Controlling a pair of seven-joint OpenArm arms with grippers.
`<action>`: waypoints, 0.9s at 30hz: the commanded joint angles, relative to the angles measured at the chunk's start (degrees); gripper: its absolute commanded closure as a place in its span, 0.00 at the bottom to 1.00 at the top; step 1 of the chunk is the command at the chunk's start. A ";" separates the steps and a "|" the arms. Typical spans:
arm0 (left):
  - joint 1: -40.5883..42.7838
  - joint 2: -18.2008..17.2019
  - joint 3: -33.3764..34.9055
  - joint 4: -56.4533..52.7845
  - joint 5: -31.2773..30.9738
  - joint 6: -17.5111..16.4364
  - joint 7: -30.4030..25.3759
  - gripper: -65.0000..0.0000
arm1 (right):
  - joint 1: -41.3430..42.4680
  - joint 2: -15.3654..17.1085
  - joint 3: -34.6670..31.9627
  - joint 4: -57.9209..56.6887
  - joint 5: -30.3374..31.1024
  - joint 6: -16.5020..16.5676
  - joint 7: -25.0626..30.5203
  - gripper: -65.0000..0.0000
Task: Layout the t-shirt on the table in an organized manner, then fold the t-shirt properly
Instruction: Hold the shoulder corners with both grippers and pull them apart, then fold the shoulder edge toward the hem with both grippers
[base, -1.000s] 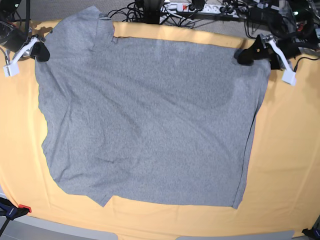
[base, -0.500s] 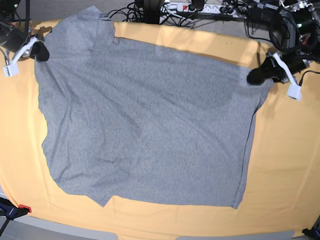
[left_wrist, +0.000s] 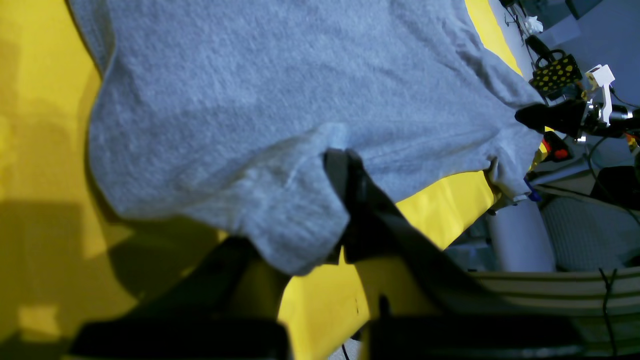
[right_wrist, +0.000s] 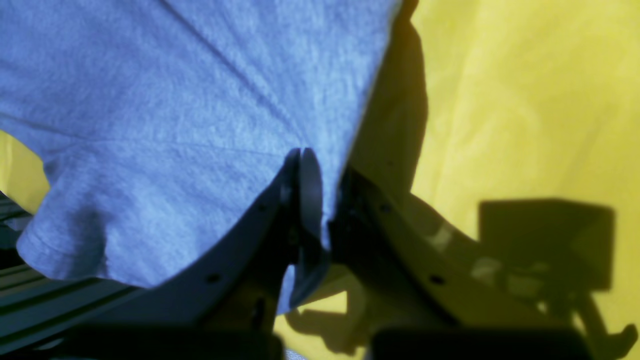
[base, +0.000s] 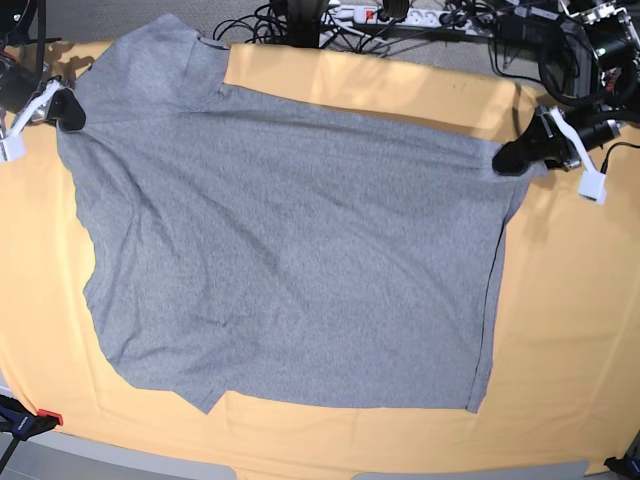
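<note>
Left hand clamped on t-shirt corner, far right edge in base view. Right hand pinching opposite corner, far left. T-shirt spread flat, plain side up, across yellow-orange desk. Cables beyond far edge.

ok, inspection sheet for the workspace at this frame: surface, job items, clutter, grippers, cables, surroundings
Surface: table under yellow-orange cloth, faint creases.
Job's things: grey t-shirt spread nearly flat, plain side up, some wrinkles; a far corner overhangs the table's back edge.
Clutter: nothing seen on the cloth.
Grippers: left gripper has jaws shut on the t-shirt's edge; right gripper has jaws shut on the opposite edge.
Cables: black cables and a white power strip behind the table's far edge.
Surroundings: clamps at the near corners; other gear at the back right is unclear.
</note>
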 joint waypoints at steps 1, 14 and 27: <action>0.72 -1.11 -0.42 0.94 -1.39 -0.28 -0.75 1.00 | -0.04 1.27 0.61 0.92 0.96 0.06 0.22 1.00; 9.01 -4.28 -0.33 9.29 -1.39 -0.07 -0.75 1.00 | -0.02 1.29 0.61 0.94 0.98 0.06 -0.31 1.00; 6.78 -4.83 -0.33 17.59 -1.39 -0.28 -1.57 1.00 | 1.36 1.29 0.59 0.92 0.98 0.06 -0.28 1.00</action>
